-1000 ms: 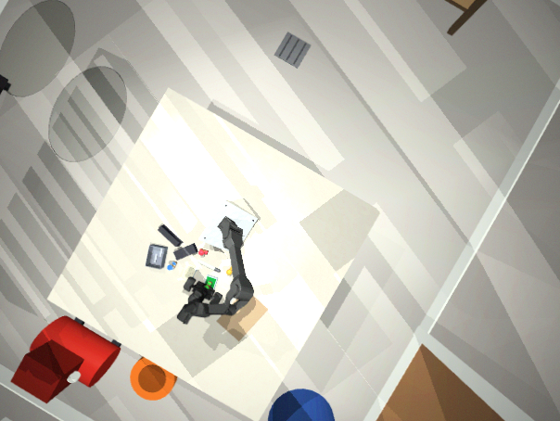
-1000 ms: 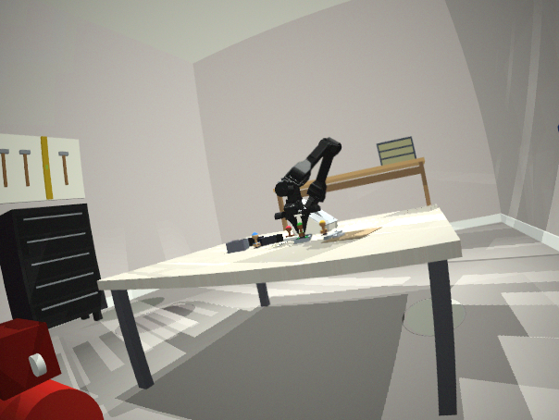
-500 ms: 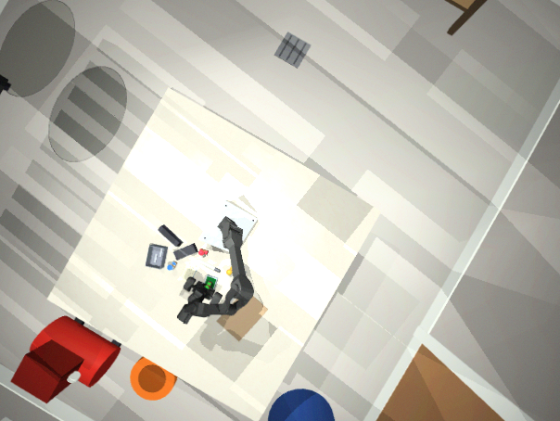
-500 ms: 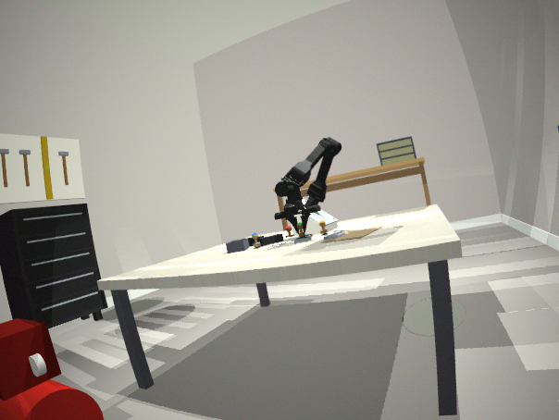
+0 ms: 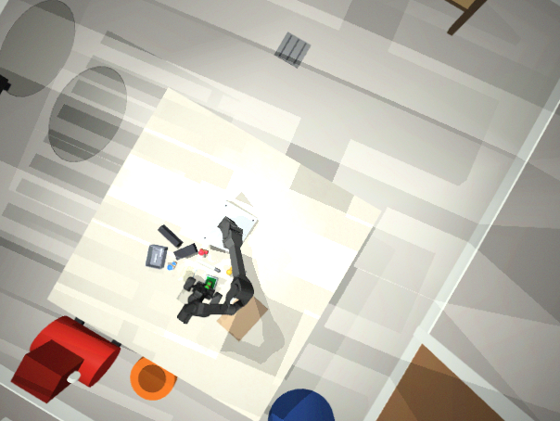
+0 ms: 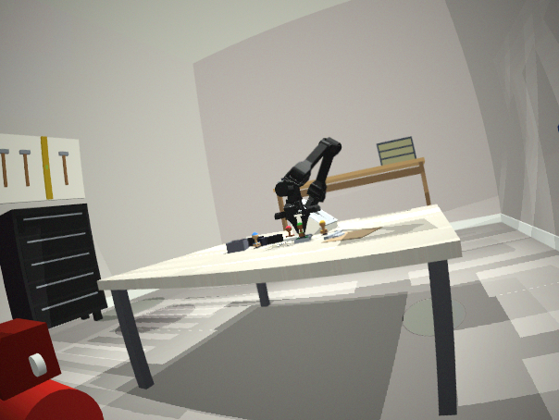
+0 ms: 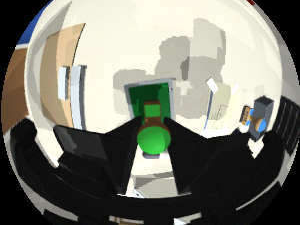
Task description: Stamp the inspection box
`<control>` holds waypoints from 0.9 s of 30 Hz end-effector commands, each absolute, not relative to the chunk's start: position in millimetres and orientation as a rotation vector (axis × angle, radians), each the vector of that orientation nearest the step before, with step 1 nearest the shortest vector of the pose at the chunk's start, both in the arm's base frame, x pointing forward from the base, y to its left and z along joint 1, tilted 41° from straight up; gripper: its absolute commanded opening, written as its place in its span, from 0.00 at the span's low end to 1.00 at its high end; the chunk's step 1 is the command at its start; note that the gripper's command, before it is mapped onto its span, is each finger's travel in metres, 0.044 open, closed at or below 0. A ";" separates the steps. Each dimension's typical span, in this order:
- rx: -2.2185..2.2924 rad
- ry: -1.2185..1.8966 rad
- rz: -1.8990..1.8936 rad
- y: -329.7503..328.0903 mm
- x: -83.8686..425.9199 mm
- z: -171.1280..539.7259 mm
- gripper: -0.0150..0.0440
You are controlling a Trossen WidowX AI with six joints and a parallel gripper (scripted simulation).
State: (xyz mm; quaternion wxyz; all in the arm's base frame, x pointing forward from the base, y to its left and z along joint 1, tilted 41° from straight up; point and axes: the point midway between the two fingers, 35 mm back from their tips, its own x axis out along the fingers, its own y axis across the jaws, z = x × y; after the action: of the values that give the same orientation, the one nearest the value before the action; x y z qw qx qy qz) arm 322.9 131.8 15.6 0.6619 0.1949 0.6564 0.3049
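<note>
My gripper (image 6: 301,230) (image 7: 152,120) is shut on the green-knobbed stamp (image 6: 300,225) (image 7: 154,140), which is upright between the fingers. The stamp's foot is over the near part of the green ink pad (image 5: 211,279) (image 7: 162,94); whether it touches the pad cannot be told. A pale card with fine lines (image 7: 219,110) lies to the right of the pad in the wrist view. Its inspection box cannot be made out, nor any print. The lettering on the stamp's face is hidden.
A blue-knobbed stamp (image 5: 171,266) (image 6: 254,235) (image 7: 261,125), a red-knobbed one (image 5: 203,252) (image 6: 289,228) and a yellow-knobbed one (image 5: 229,272) (image 6: 322,224) stand nearby. A dark tray (image 5: 157,256) and dark blocks (image 5: 170,236) (image 5: 185,251) lie beyond. A brown sheet (image 5: 243,320) (image 7: 60,54) lies beside the arm.
</note>
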 end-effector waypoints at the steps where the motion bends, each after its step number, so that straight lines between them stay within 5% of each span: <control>1: 0.440 1.485 0.695 134.2 322.4 14.8 0.25; 27: 0.440 1.485 0.694 127.7 323.0 22.4 0.25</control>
State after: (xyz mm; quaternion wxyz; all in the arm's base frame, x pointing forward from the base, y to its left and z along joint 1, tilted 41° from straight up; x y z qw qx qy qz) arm 322.6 128.7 20.3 0.6610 0.1947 0.6573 0.3051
